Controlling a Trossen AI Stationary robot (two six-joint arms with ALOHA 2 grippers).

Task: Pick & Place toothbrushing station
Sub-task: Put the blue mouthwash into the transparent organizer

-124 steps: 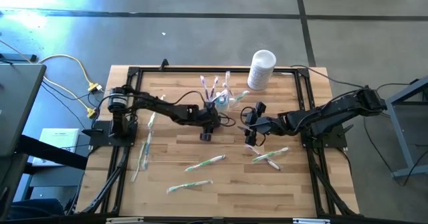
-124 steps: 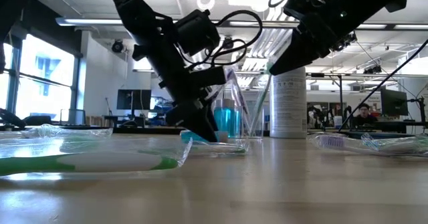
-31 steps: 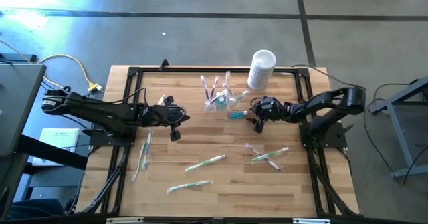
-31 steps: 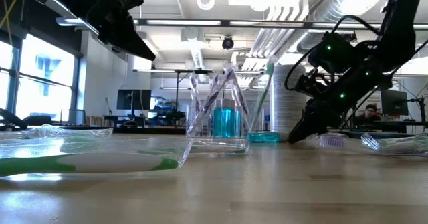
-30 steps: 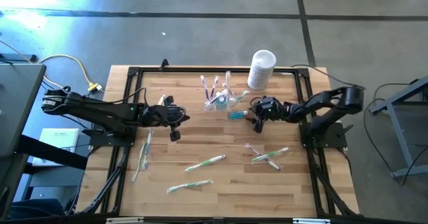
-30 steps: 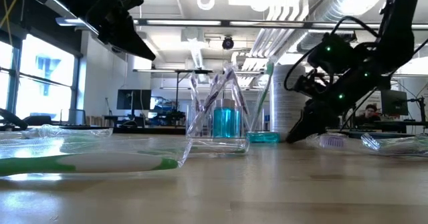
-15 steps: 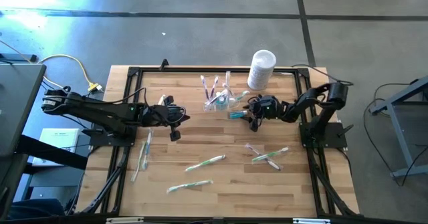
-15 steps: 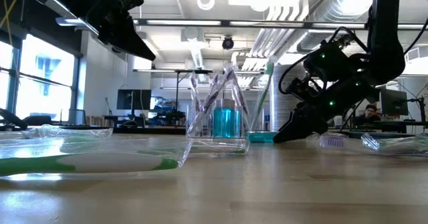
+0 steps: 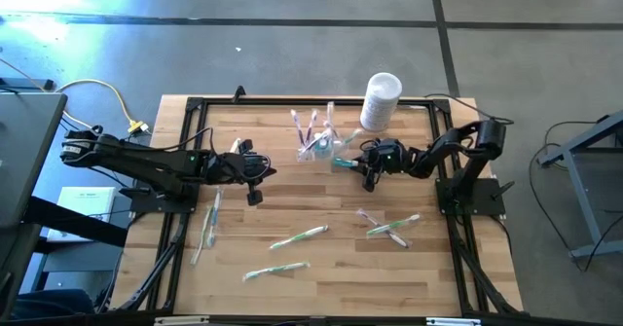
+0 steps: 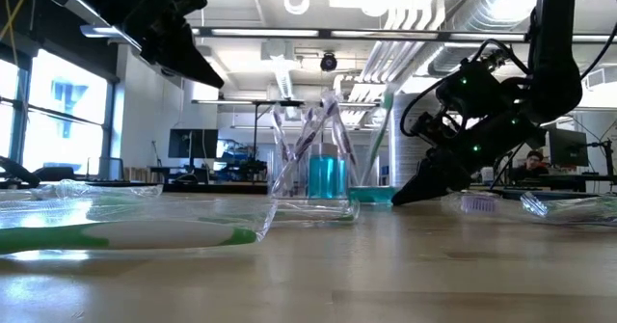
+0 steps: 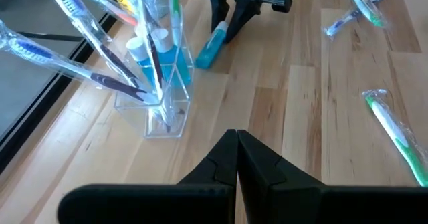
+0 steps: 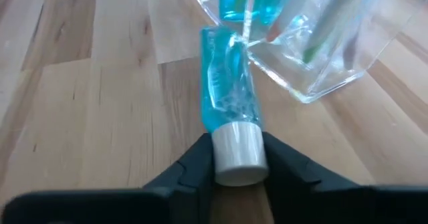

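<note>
The toothbrushing station (image 9: 319, 143) is a clear holder with several toothbrushes standing in it. It rests by its base on the wooden table's far middle (image 10: 316, 174) (image 11: 160, 93). A blue toothpaste tube (image 12: 227, 83) with a white cap lies flat on the table beside the holder's base (image 9: 342, 161). My right gripper (image 12: 235, 164) reaches low over the table from the right (image 9: 361, 164) and is shut on that tube. My left gripper (image 11: 237, 147) is shut on nothing, raised above the table left of the holder (image 9: 254, 196). My right gripper pinches the tube's white cap (image 12: 235, 156) between its two fingers, one on each side of it. The fingers (image 12: 199, 162) slant down from the table's right side and lie along the tube. The tube lies flat on the table, its other end beside the holder's base.
A white cylindrical container (image 9: 381, 100) stands at the far edge, right of the holder. Wrapped toothbrushes lie on the near half (image 9: 298, 236) (image 9: 276, 270), at the right (image 9: 391, 227) and at the left (image 9: 206, 224). A black frame (image 9: 185, 122) borders the table.
My right gripper has gone down to the tube's cap end beside the holder. The tube has slid a little toward the holder.
</note>
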